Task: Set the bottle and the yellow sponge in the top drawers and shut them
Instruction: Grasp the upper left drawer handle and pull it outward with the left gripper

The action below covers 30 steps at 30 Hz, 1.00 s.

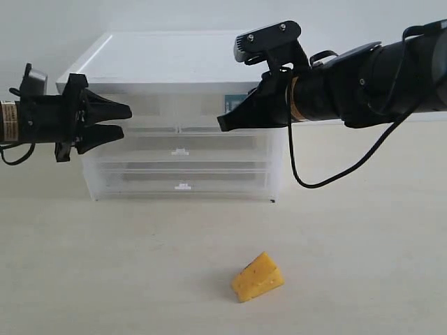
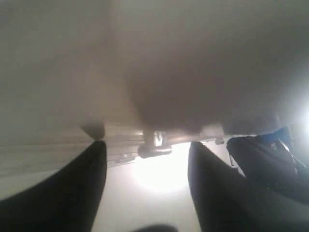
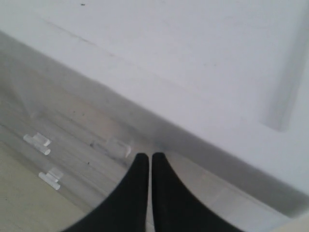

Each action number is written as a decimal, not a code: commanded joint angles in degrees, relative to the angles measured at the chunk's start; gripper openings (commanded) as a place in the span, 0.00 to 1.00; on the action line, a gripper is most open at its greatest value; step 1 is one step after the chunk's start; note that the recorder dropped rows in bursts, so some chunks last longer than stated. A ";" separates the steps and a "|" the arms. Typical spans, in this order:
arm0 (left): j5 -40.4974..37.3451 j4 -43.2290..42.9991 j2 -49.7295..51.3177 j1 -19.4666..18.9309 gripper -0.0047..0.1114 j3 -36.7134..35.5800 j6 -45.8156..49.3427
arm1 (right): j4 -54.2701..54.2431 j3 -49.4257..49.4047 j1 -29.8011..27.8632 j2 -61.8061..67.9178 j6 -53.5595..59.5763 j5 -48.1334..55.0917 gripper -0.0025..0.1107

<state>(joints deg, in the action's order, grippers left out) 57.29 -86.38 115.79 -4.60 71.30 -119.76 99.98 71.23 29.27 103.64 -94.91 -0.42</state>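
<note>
The yellow sponge (image 1: 257, 277) lies on the table in front of the chest, far from both grippers. The two top drawers (image 1: 150, 110) sit flush under the chest's white top (image 1: 167, 59). My right gripper (image 1: 223, 125) is shut and empty, its tips at the front of the right top drawer (image 3: 203, 179), beside a tab handle (image 3: 118, 147). My left gripper (image 1: 124, 121) hangs open and empty at the chest's left front corner. A teal patch (image 1: 235, 100) shows through the right drawer; the bottle itself cannot be made out.
Two full-width drawers (image 1: 180, 151) sit below the top pair, their tab handles (image 3: 37, 142) showing in the right wrist view. The left wrist view is blurred: a tab handle (image 2: 154, 145) lies ahead of the open fingers (image 2: 72, 193), with the right arm (image 2: 270, 164) beyond.
</note>
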 commanded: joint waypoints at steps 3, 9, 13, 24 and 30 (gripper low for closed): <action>-1.53 3.28 0.67 0.22 0.45 1.46 1.37 | -0.03 0.36 -0.17 -0.10 -0.02 0.01 0.02; -2.18 3.49 0.67 0.22 0.19 1.46 2.34 | -0.03 0.36 -0.17 -0.10 -0.02 0.01 0.02; -1.76 3.49 0.67 0.22 0.07 1.55 2.33 | -0.03 0.36 -0.17 -0.10 -0.02 0.01 0.02; 1.86 1.30 -0.12 0.22 0.07 -1.88 1.92 | -0.03 0.36 -0.17 -0.10 -0.02 0.11 0.02; 5.62 -1.52 -3.84 0.22 0.07 -6.65 1.98 | -0.03 0.36 -0.17 -0.10 -0.30 0.42 0.02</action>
<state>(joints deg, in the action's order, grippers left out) 61.27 -84.08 113.82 -4.55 66.10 -118.41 99.98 71.23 29.27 103.64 -95.05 -0.42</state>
